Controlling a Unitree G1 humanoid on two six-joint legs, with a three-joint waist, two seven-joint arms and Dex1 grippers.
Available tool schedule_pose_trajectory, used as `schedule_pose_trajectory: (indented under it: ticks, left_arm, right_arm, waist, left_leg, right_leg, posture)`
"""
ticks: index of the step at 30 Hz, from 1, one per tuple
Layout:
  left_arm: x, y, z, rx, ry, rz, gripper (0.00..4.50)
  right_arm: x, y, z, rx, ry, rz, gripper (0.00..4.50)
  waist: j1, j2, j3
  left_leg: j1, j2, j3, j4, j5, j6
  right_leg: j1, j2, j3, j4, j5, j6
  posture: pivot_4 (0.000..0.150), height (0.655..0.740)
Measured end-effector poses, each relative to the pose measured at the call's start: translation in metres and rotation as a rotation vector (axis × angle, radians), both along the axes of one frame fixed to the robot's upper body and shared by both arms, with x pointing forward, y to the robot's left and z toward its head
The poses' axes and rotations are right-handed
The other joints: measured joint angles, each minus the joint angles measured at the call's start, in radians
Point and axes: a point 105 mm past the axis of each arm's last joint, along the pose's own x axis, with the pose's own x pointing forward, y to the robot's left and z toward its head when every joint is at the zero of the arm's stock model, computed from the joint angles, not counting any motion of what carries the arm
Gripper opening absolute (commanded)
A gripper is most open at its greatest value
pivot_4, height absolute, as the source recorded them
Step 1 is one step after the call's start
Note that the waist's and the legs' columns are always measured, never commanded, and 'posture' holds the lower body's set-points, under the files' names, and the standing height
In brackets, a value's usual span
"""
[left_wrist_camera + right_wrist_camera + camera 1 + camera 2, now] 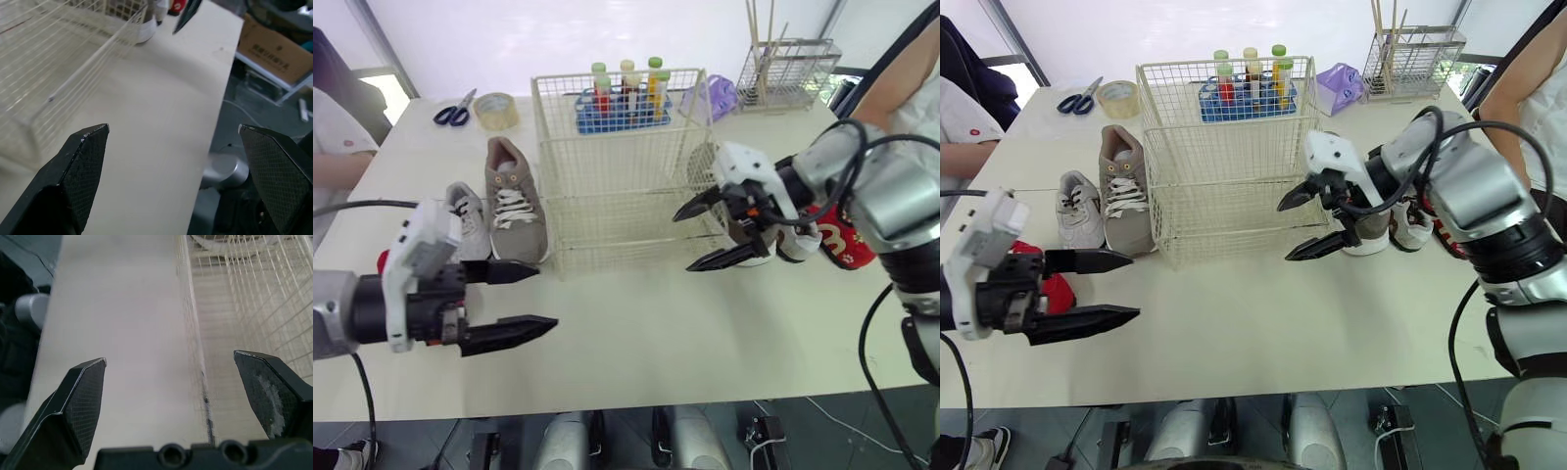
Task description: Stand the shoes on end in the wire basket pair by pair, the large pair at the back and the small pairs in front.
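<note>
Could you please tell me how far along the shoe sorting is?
Done: nothing; the wire basket holds no shoes. In hand: nothing; left hand and right hand are both open and empty. Left: everything; the large tan shoe and small grey shoe lie left of the basket, a red shoe and others right of it.

left arm (pixel 342 313): comes in from the left edge, forearm about level, pointing right
left gripper (pixel 546 297): fingers (pixel 83 161) spread wide, nothing held, one tip above the other
right arm (pixel 891 196): elbow bent, forearm reaching in toward the left
right gripper (pixel 682 242): spread wide too, nothing held, tips aimed left, one above the other
</note>
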Motion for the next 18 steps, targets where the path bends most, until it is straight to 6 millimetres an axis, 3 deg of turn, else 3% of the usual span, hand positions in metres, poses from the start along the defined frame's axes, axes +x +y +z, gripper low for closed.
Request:
schedule_pose_trajectory:
  ticks: [2,5,12,18]
  left_arm:
    - [-0.002,-0.007,-0.002,-0.02,-0.006,0.002,4.42]
    - [-0.004,-0.011,-0.009,-0.023,0.011,0.013,4.5]
    - [-0.001,-0.003,-0.019,-0.007,0.034,0.065,4.5]
    - [0.004,-0.001,-0.017,-0.01,0.0,0.078,4.5]
  right_arm:
    - [0.009,0.001,-0.003,-0.021,-0.036,-0.003,4.5]
    - [0.015,-0.002,-0.013,-0.069,-0.036,0.008,3.75]
    - [0.016,-0.002,-0.025,-0.132,-0.029,0.045,0.29]
    - [0.02,0.002,-0.027,-0.133,-0.06,0.046,0.14]
  waist:
    - [-0.001,0.0,0.0]
    - [0.0,0.0,0.0]
    - [0.002,0.0,0.0]
    - [-0.002,0.0,0.0]
  left_leg:
    - [0.001,0.0,0.0,0.001,0.001,-0.001]
    - [0.002,0.0,-0.001,0.002,0.001,-0.002]
    - [0.003,0.0,-0.004,0.005,0.001,-0.002]
    - [0.003,0.001,-0.004,0.005,0.001,-0.002]
  right_leg:
    - [0.001,0.0,-0.001,0.001,0.0,0.0]
    - [0.003,0.0,-0.001,0.002,0.0,0.0]
    - [0.006,0.0,-0.005,0.002,0.0,0.001]
    - [0.006,0.0,-0.006,0.002,0.001,0.001]
  posture:
    - [0.15,0.74]
    - [0.15,0.74]
    - [0.15,0.74]
    - [0.15,0.74]
